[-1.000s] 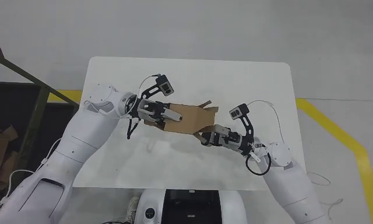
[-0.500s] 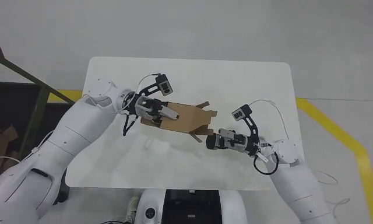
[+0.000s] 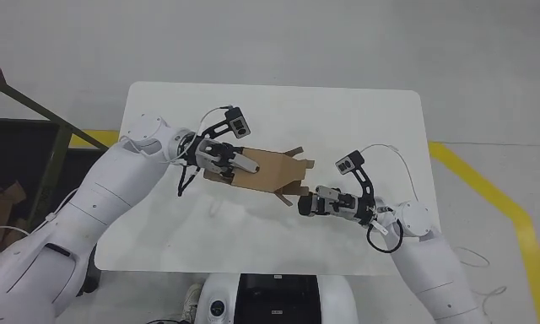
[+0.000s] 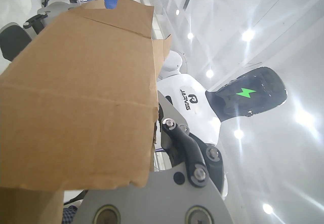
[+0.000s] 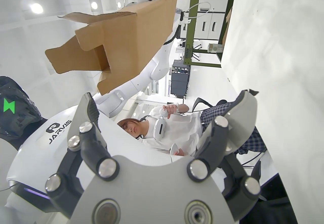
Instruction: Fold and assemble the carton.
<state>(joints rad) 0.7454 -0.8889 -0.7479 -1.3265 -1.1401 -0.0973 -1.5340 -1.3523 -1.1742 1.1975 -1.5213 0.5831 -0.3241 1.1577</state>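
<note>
A brown carton (image 3: 272,173) hangs above the middle of the white table (image 3: 354,113), partly unfolded, its loose flaps sticking out at the right end. My left gripper (image 3: 240,164) is shut on the carton's left end; in the left wrist view the cardboard (image 4: 76,108) lies against one finger (image 4: 174,121) and hides the other. My right gripper (image 3: 305,203) sits just right of and below the flaps, open, a small gap away from them. In the right wrist view the carton (image 5: 126,40) floats beyond the spread fingers (image 5: 88,106), with nothing between them.
Bare table surface lies all around the carton. A dark rack (image 3: 34,155) stands off the table's left side, and a yellow floor line (image 3: 481,180) runs to the right. A thin cable (image 3: 396,155) loops over my right arm.
My right gripper has drawn back to the right, away from the carton's flaps it was touching. The left arm has shifted the carton slightly up and left, then held still.
</note>
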